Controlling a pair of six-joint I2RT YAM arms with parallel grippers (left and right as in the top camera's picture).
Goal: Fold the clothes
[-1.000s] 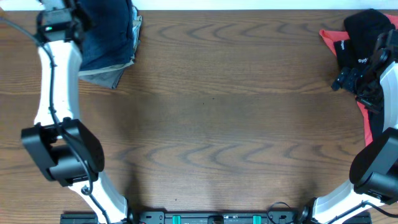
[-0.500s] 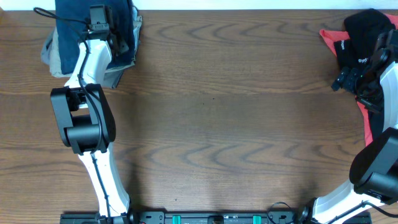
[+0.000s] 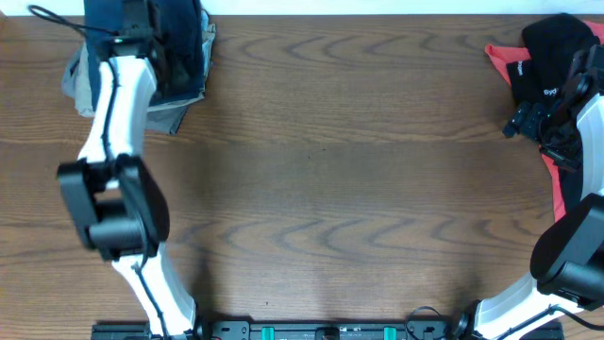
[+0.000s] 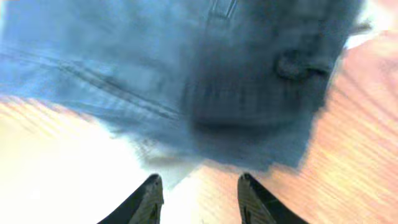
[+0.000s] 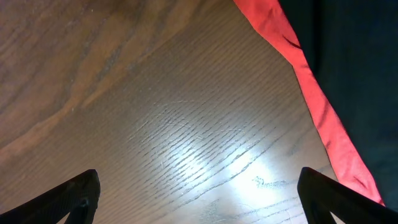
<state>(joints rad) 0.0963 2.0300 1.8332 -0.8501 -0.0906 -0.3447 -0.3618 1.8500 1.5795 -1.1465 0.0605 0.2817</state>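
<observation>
Folded dark navy-blue shorts point(image 3: 184, 52) lie stacked on grey and tan shorts point(image 3: 80, 80) at the far left of the table; they fill the left wrist view point(image 4: 205, 81). My left gripper point(image 4: 199, 190) is open and empty, just short of the stack's edge; in the overhead view it is a dark blur at the end of its arm. At the far right lie a black white-lettered top point(image 3: 552, 52) and a coral-red piece point(image 3: 557, 184), whose red edge shows in the right wrist view point(image 5: 311, 106). My right gripper point(image 5: 199, 193) is open wide and empty over bare wood beside it.
The brown wooden table point(image 3: 340, 179) lies between the two piles. The table's far edge point(image 3: 340, 13) runs under the left pile and just behind the right one. The arm bases stand at the front edge.
My left arm has swung across the left pile, first rightward, then back left a little, with the gripper staying over the stack. The right arm has not moved.
</observation>
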